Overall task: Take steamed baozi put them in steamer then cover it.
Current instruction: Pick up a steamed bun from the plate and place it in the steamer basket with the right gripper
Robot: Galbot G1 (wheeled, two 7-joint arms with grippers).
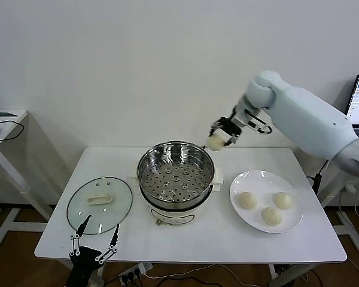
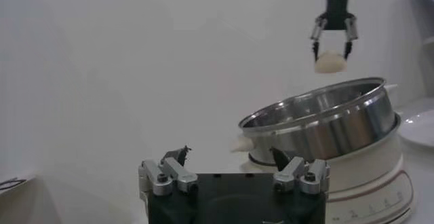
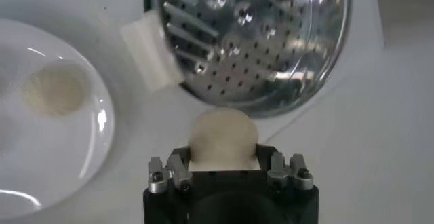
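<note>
We are carrying the first baozi (image 1: 215,142), clamped in our right gripper (image 1: 222,136), toward the empty steamer (image 1: 176,177); three are waiting beside it, cover (image 1: 100,204) off, left gripper (image 1: 96,245) spread.

Cream-white baozi (image 1: 215,142), shiny steel steamer (image 1: 175,173) with hole-dotted tray, white plate (image 1: 266,201), clear cover (image 1: 100,204)

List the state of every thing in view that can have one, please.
steamer: uncovered, tray empty
cover: flat on the table, left of the steamer
plate: holds three baozi
fourth baozi: held above the steamer's far right rim
right gripper: shut on that baozi
left gripper: open, near the cover
</note>
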